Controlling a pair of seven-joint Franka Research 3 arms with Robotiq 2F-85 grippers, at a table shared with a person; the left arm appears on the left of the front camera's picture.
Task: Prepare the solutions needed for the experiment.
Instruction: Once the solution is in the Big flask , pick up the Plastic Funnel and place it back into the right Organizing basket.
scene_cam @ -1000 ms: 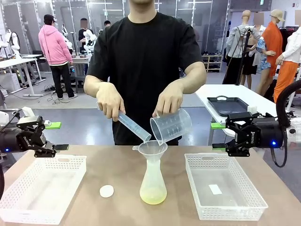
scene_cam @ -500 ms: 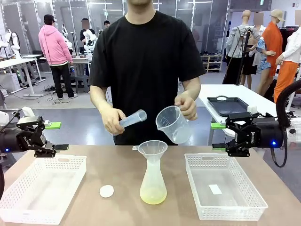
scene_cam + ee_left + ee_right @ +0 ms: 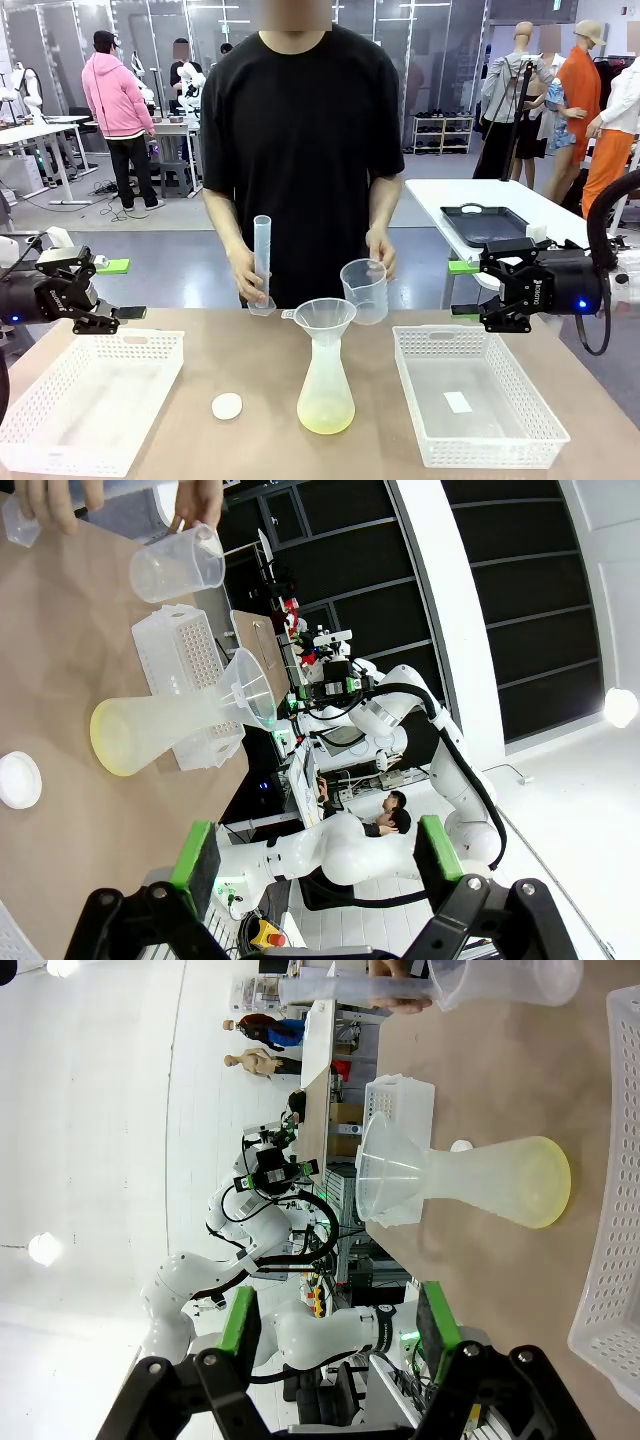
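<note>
While both arms hang level at the bench's two ends, the left claw [image 3: 118,290] stands open with nothing between its green pads, and the right claw [image 3: 467,290] is likewise spread and empty. Each sits near the far end of a white basket, the left basket [image 3: 100,335] and the right basket [image 3: 470,330]. Between the baskets on the tan bench [image 3: 250,360] stands a translucent flask [image 3: 325,380] with a funnel [image 3: 325,318] in its neck. The solutions [image 3: 325,418] pool pale yellow in its base, and a white cap [image 3: 227,405] lies just beside it. At the far edge a person holds an upright cylinder [image 3: 262,250] and a beaker [image 3: 364,290]. Behind them is a grey floor and a white table with a black tray [image 3: 485,222].
</note>
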